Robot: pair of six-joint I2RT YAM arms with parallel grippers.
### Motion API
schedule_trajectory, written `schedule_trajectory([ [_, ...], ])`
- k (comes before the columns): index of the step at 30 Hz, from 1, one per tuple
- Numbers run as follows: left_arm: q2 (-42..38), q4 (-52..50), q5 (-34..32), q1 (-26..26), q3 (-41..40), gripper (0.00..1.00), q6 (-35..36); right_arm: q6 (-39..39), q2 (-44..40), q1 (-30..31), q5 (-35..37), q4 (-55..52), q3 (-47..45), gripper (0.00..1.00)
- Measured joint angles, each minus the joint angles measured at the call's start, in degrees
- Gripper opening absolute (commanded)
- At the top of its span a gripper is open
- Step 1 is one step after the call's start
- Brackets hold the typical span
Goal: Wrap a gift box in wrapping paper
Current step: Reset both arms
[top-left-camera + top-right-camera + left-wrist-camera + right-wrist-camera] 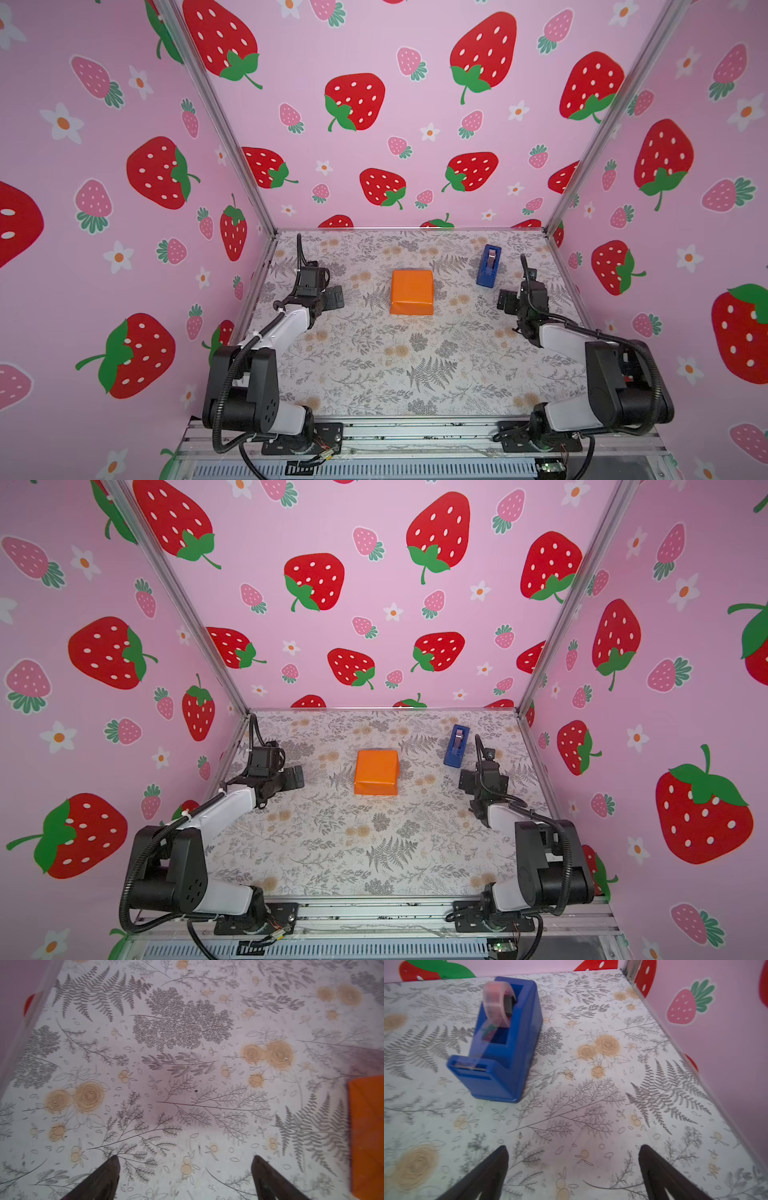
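Overhead, both top views take in the whole table [374, 374]. The wrapping paper [411, 297] [376, 772], glossy orange face outward, is folded into a closed, box-shaped parcel lying flat near the middle, toward the back wall. What it encloses is hidden. A blue tape dispenser [489, 266] stands behind the parcel and to its right.

The left wrist view catches only one orange side of the paper [366, 1136] at the frame's border. The right wrist view instead gives the dispenser [506, 1043] close up, with its roll and a strip of tape drawn down to the cutter.

The parcel lies between the two claws and touches neither. The left gripper [334, 297] is on its left and apart from it. The right gripper [505, 301] is farther off on its right, near the dispenser but clear of it.

Each wrist view shows its own gripper's jaws spread wide above bare table, left [185, 1159] and right [573, 1148], with nothing between them and nothing held.
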Motion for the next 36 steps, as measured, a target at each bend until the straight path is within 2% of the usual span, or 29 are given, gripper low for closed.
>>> schedule_trajectory([
  [6,1.7,18.2,-2.5,0.7,-10.8,0.99,5.9,-4.2,5.0,-0.5,1.8,20.1,-6.3,1.00],
  [11,3.1,31.8,2.4,3.6,-15.1,0.99,7.0,-7.0,5.6,-1.4,-4.0,36.8,-14.9,1.00],
  [14,5.7,40.1,5.7,5.2,-17.6,0.99,7.0,-7.5,5.9,-1.7,-5.7,39.0,-15.7,1.00],
  [20,7.3,44.0,10.4,6.0,-18.5,0.99,7.5,-7.5,6.1,-1.8,-5.7,41.8,-14.5,1.00],
  [36,7.3,46.8,11.0,5.4,-18.5,0.99,7.7,-7.9,6.2,-1.4,-5.7,41.9,-14.3,1.00],
])
